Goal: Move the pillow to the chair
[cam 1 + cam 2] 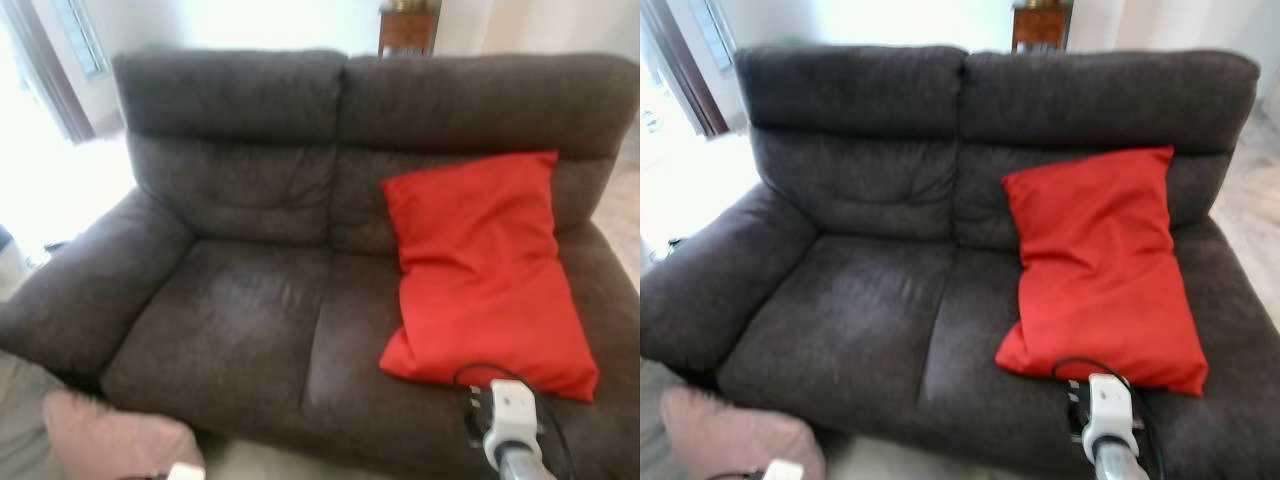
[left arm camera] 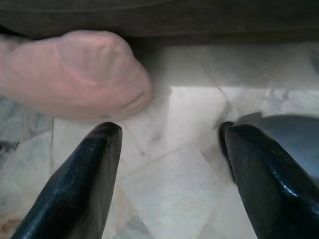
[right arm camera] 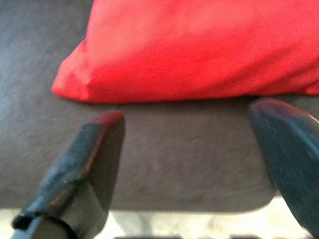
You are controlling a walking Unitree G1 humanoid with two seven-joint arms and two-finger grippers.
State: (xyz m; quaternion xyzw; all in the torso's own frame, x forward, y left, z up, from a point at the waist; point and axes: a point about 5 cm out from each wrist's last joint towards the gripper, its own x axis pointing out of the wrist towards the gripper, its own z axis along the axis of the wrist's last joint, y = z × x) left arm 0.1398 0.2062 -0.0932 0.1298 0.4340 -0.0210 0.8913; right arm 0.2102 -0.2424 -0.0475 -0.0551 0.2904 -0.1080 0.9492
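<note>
Pillow [image 1: 480, 270]: red, leaning on sofa [image 1: 240, 300] backrest, long axis upright.
Right end effector [image 3: 187, 149]: released, before pillow's lower edge.
Left end effector [image 2: 172, 164]: released, over floor.

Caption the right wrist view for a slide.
Open right gripper poised above the dark sofa seat, just short of the red pillow.

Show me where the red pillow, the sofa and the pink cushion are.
red pillow [image 1: 480, 270], left eye view, middle of its face.
sofa [image 1: 240, 320], left eye view, left seat.
pink cushion [image 2: 75, 74], left wrist view, its rounded end.
</note>
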